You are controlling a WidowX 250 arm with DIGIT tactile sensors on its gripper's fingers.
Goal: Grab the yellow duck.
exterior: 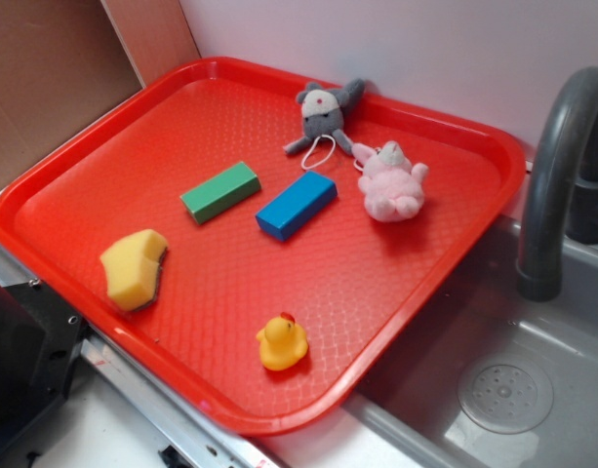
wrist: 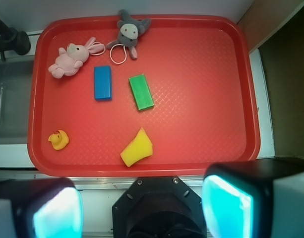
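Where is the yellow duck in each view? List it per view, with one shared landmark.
Exterior: yellow duck near the tray's front rim, right of the sponge.
Wrist: yellow duck in the tray's lower-left corner, left of the sponge.
Shared landmark: blue block.

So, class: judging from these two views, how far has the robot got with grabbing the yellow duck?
Nothing looks done yet. The yellow duck sits untouched near the red tray's front edge. The gripper is open and empty, outside the tray. Reaching, closing on the duck and lifting all remain.
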